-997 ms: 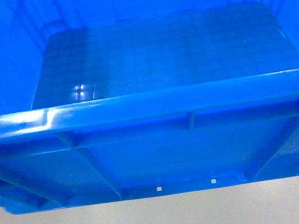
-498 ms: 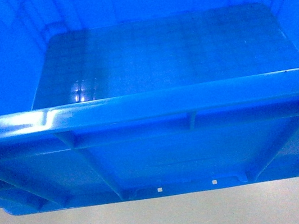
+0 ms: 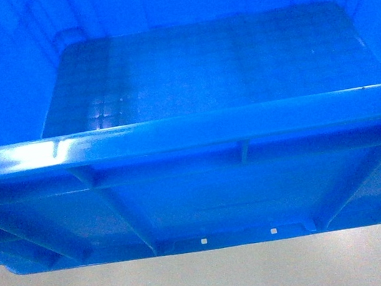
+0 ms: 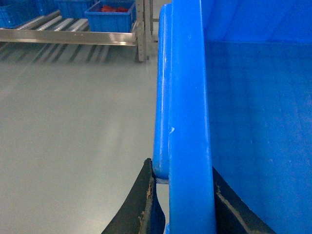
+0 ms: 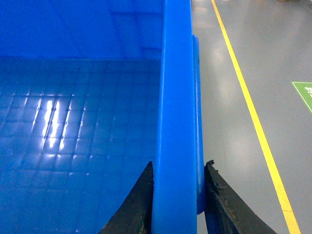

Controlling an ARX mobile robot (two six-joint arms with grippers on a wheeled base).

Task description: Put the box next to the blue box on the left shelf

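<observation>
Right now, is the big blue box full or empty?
Empty. The box shows only its bare, shiny floor in the head view, and the right wrist view shows the same bare floor. The far corners are cut off.

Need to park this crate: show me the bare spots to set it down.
Bare grey floor lies left of the box, before the left shelf; more runs right up to the yellow line. The shelf's far end is crowded with blue bins.

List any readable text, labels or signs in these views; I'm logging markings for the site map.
No text is readable.
The green floor marking carries white characters, cut off at the frame edge and too blurred to read.
The box shows no label or print.
The yellow floor line is plain.
</observation>
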